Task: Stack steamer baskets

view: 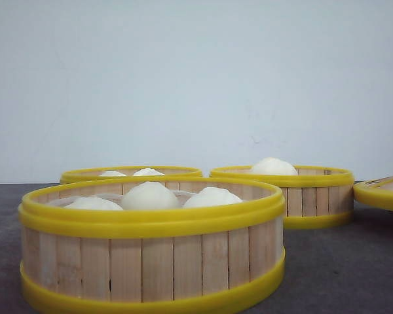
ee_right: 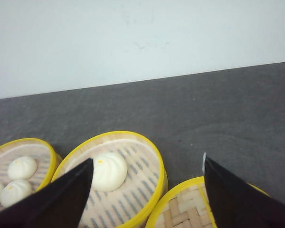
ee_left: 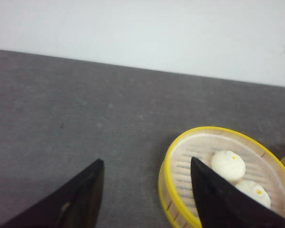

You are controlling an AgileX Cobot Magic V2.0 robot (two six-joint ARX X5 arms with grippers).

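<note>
- Front view is showing three steamer baskets [view: 150, 245] sitting apart on the counter [view: 340, 275]; grippers unseen.
- Right wrist view is revealing a woven lid [ee_right: 190, 209] between the wide-spread right gripper [ee_right: 147, 190].
- Left gripper [ee_left: 147, 190] is gaping wide, a basket at 3 o'clock.

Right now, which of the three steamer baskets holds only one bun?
The back right basket holds a single bun. The front basket holds three, and the back left basket shows two. The woven lid lies beside the single-bun basket.

Your desk [view: 354, 268] is dark grey. You have three steamer baskets on it: a near basket [view: 150, 261] at left, a far-left basket [view: 131, 173] behind it, a far-right basket [view: 308, 193], and a yellow-rimmed lid [view: 383, 193] at the right edge.
</note>
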